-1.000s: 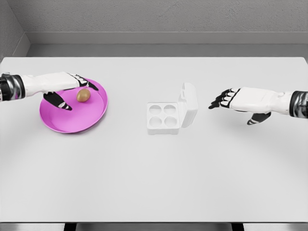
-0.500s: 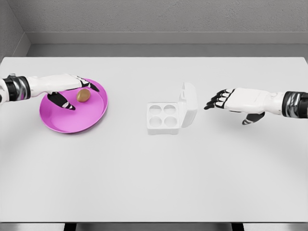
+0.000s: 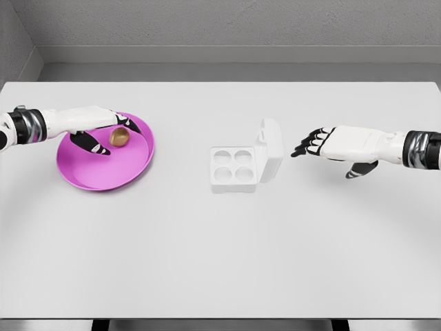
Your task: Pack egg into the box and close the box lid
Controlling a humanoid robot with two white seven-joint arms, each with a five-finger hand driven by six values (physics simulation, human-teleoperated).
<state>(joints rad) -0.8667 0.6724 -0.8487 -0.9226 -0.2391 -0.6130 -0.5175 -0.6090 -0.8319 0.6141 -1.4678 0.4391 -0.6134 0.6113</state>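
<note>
- Table (image 3: 220, 255): white top, fills most of the frame; grey wall and ledge run along the upper edge.
- Right arm: enters from the right edge at mid-height, white forearm with a dark and silver wrist band. Right hand (image 3: 337, 145) hovers right of centre, palm down, dark fingers (image 3: 305, 146) spread and pointing left toward the box lid. Holds nothing; a clear gap of table lies between fingertips and lid.
- Left arm: enters from the left edge, upper left of the frame, same white forearm and banded wrist. Left hand (image 3: 93, 124) reaches over the far rim of the plate. Fingers curve around the egg, thumb on the near side, other fingers over the far side. Fingers are curled about the egg, but contact cannot be confirmed, so I cannot tell if it is a real grasp.
- Plate (image 3: 103, 176): magenta, round, shallow raised rim, at left of the frame, well apart from the box.
- Box (image 3: 241, 165): white, small, near the centre of the frame. Tray shows four round cups, all vacant. Lid (image 3: 271, 148) hinged on the right side, standing up nearly vertical, open.
- Egg (image 3: 119, 136): brown, lies in the upper part of the plate, between the left hand's thumb and fingers.
</note>
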